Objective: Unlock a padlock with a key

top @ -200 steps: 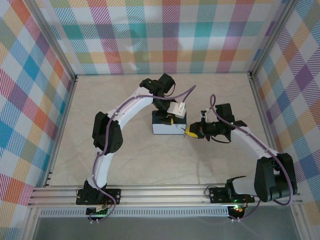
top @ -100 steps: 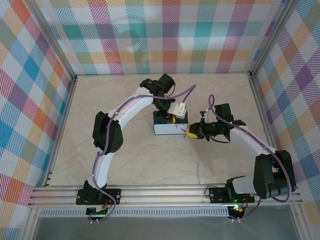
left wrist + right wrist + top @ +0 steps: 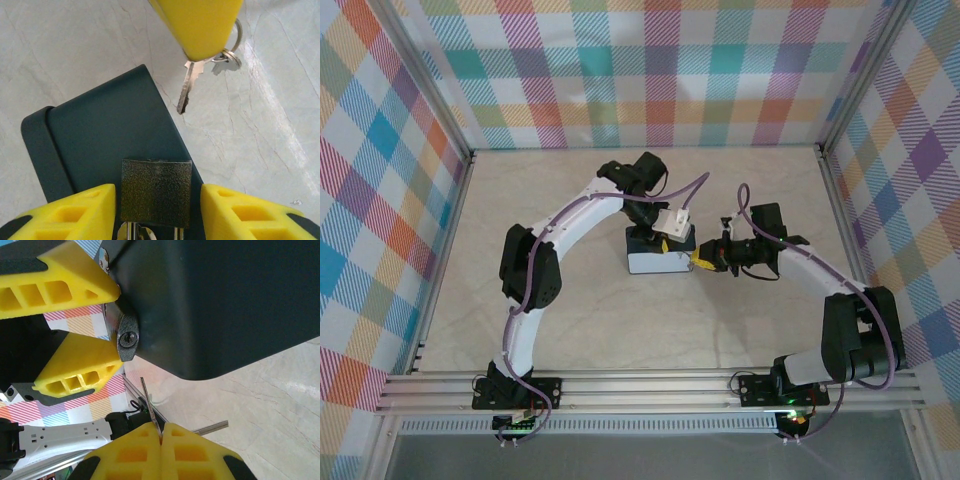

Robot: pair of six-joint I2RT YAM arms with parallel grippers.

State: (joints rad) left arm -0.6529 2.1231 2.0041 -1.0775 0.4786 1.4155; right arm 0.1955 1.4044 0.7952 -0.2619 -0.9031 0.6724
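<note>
Black textured metal with a silver shackle: the padlock (image 3: 156, 192) lies flat on top of the dark-blue box (image 3: 95, 130), which stands about mid-bench (image 3: 75, 40). Its keyed end sits at the box edge facing my right side. The keyhole (image 3: 129, 338) is exposed and looks toward the key.

Left gripper (image 3: 158, 200): fingers straddle the padlock body with a sliver of box showing on each side, so they are spread around it, not clamped.

Right gripper (image 3: 161, 432): fingers pressed together, pinching the key (image 3: 149, 407) by its head, blade pointing out toward the lock. The tip is near the keyhole but apart from it, and offset to one side. A key ring (image 3: 231, 52) with a spare key hangs off the head.

Judgement: the step in hand is lining up for insertion. Risks:
- With the padlock unclamped, a push from the key may slide or swivel it across the box top. Close the left fingers first.
- The blade looks tilted against the slot, so a straight advance would likely hit the lock face or the box edge.
- The pinch on the head is thin, so a jammed tip could pivot the key between my fingers.
</note>
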